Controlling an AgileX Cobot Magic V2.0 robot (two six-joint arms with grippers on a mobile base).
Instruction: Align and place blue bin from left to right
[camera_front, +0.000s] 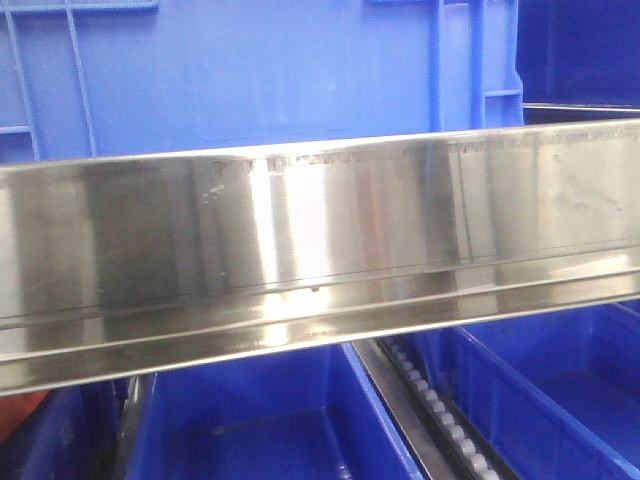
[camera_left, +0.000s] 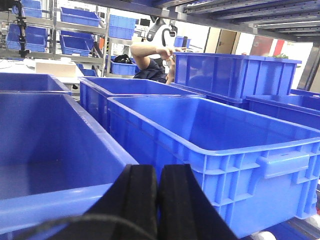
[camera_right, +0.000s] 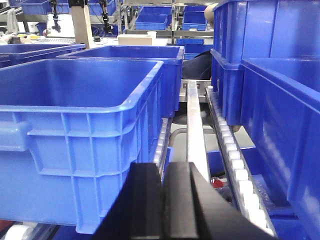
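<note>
- Blue bin (camera_left: 210, 150) in left wrist view: open-top rect. plastic crate, saturated blue, thick rolled rim, ribbed outer walls, moulded handle lug on near end wall; interior bare, smooth.
- It sits just right of left gripper (camera_left: 158, 200), w/ another bin (camera_left: 45, 150) touching or nearly touching on its left; more bins in rows behind.
- Left gripper: two black foam-padded fingers pressed together, no gap visible, nothing between them.
- Right wrist view: similar blue bin (camera_right: 75, 145) at left, same ribbed walls + rim, handle lug at left edge; empty inside.
- Right of it, a metal divider rail (camera_right: 196, 135) and white roller track (camera_right: 235, 165), then taller bins (camera_right: 280, 130) on far side.
- Right gripper (camera_right: 163, 200): black pads closed against each other, holding nothing, low in front of rail.
- Front cam: mostly blocked by a shiny steel shelf beam (camera_front: 300, 260); blue bin walls above, open bins (camera_front: 270, 420) below w/ roller track between.
- Person (camera_left: 150, 62) in bkgd handling a stacked bin (camera_left: 230, 75).
</note>
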